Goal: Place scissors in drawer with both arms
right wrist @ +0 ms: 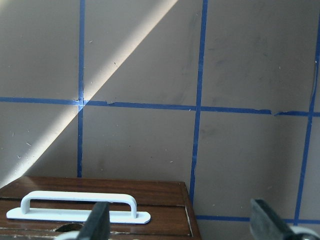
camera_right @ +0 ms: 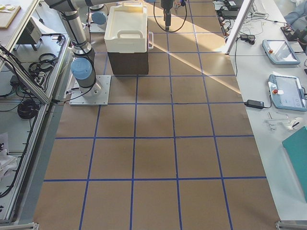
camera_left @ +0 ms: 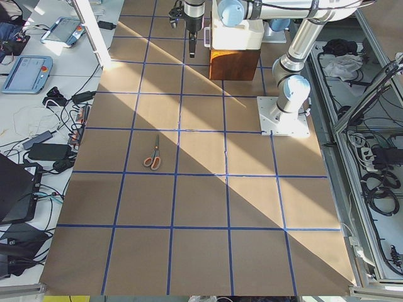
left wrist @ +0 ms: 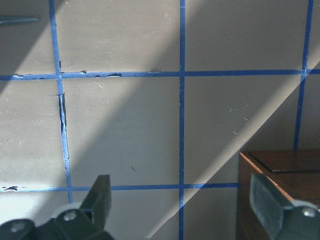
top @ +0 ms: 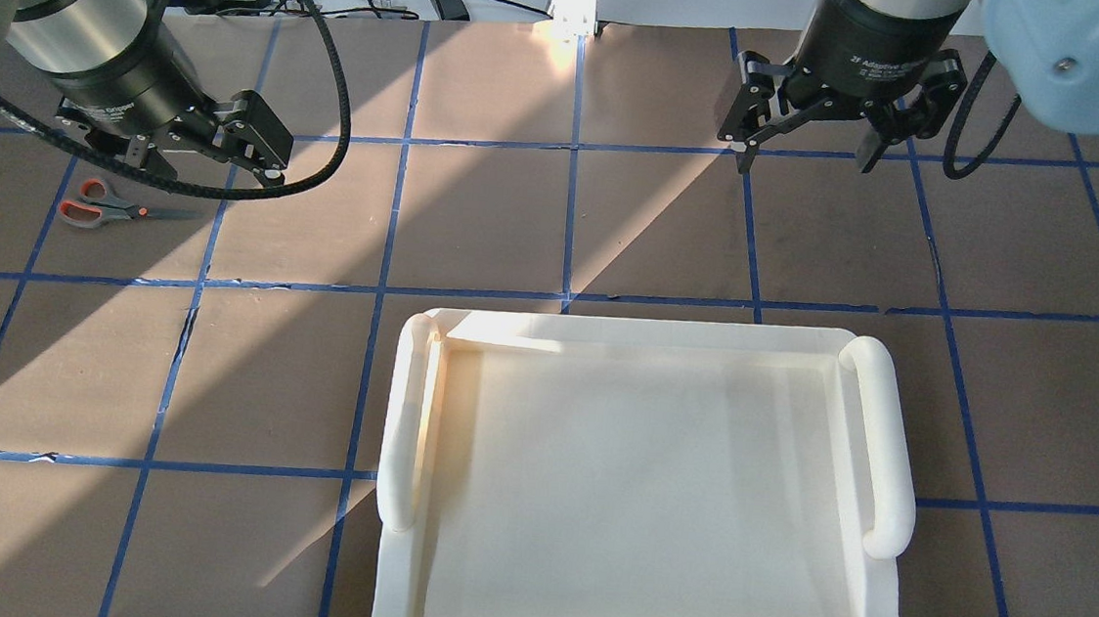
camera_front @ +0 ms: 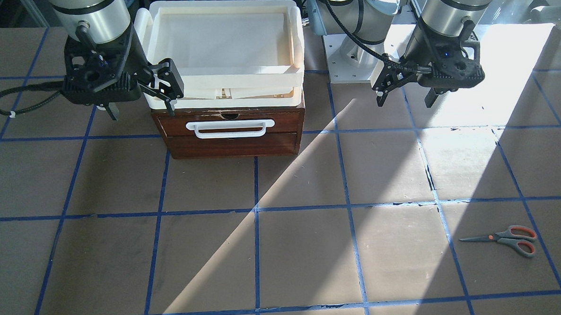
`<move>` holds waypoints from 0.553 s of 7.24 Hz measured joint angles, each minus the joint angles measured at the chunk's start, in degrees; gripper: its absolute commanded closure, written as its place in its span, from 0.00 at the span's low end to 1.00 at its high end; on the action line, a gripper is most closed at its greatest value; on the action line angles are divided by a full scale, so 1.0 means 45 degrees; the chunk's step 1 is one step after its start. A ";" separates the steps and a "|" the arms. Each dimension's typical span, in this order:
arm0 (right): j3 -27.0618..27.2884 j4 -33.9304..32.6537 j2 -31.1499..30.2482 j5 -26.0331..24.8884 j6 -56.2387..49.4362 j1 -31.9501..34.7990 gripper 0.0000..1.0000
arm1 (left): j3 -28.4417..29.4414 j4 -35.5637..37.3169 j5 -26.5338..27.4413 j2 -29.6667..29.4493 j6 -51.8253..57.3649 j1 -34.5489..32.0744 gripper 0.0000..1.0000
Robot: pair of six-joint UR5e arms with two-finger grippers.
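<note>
The scissors (camera_front: 506, 238) lie flat on the table, closed, in the near part of the front-facing view, on the robot's left; they also show in the overhead view (top: 111, 207) and the exterior left view (camera_left: 153, 156). The drawer (camera_front: 231, 122) is shut, and its white bar handle (camera_front: 230, 128) faces away from the robot. My left gripper (camera_front: 406, 100) hangs open and empty above the table, beside the cabinet; in the overhead view (top: 203, 159) it is just above the scissors. My right gripper (camera_front: 141, 111) is open and empty at the cabinet's other side, with the handle (right wrist: 77, 207) low in its wrist view.
A cream plastic tray (camera_front: 299, 43) sits on top of the wooden cabinet (camera_left: 234, 63). A handle-less lower panel (camera_front: 232, 145) lies under the drawer. The left arm's white base plate (camera_front: 352, 55) stands beside the cabinet. Blue tape lines grid the brown table.
</note>
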 measured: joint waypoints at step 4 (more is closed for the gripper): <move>0.0878 -0.1541 0.1737 0.0092 -0.5631 0.1530 0.00 | 0.0090 -0.0113 -0.0027 -0.0077 0.5266 0.2209 0.00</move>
